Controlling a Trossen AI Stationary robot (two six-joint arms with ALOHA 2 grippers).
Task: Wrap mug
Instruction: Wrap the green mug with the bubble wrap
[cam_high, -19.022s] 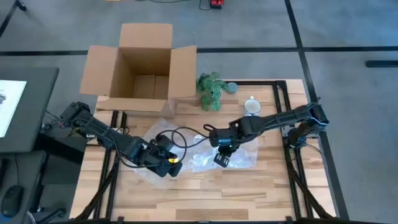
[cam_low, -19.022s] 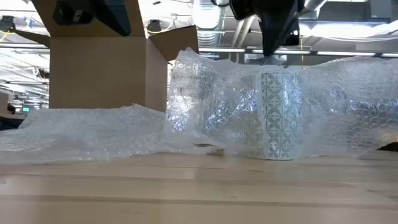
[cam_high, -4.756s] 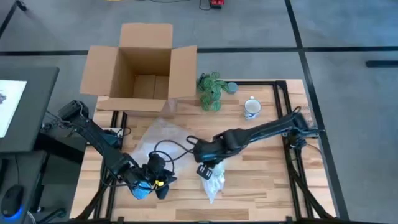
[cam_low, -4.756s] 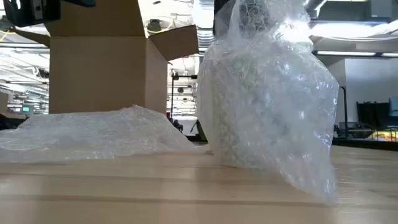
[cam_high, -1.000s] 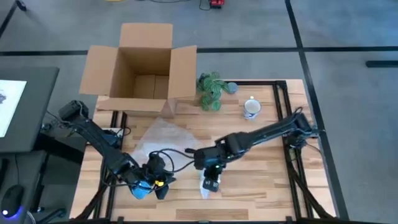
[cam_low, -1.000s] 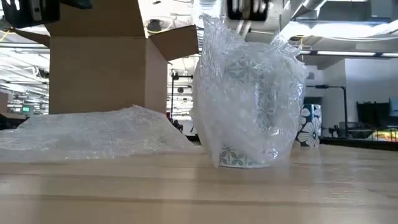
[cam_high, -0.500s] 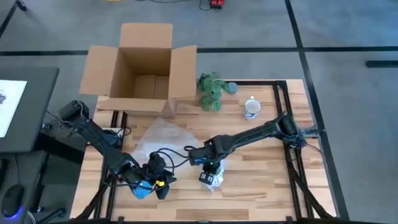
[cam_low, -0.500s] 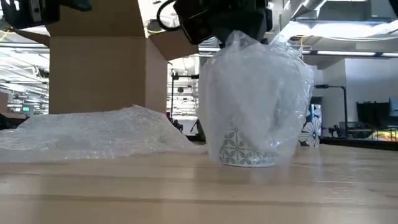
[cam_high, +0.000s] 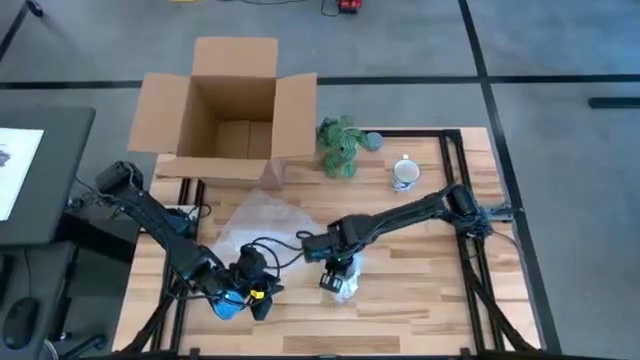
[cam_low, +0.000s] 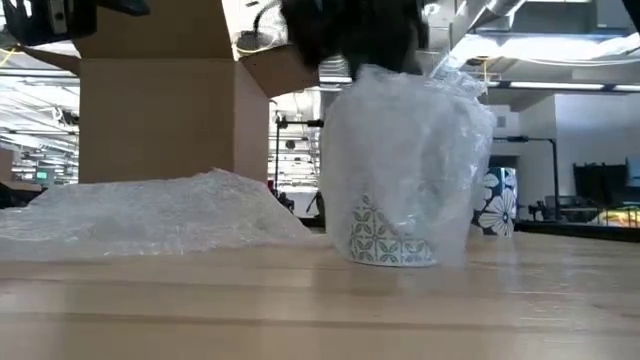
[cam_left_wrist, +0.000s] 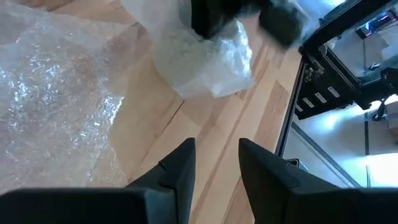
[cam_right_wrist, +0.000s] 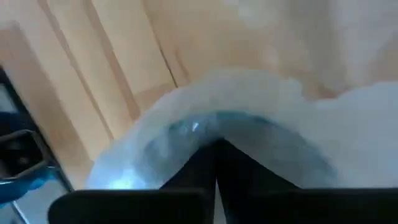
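Ceramic patterned mug (cam_low: 392, 240) in slippery, soft clear bubble wrap (cam_low: 405, 150): my right claw (cam_high: 338, 268) pinches the gathered top, twelve o'clock; left claw (cam_left_wrist: 214, 163) spread.

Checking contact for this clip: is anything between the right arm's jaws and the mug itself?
Yes. Bubble wrap covers the mug on nearly all sides; only its patterned base shows. The right gripper sits on top of the bundle, jaws together, so it meets the wrap, not the mug.
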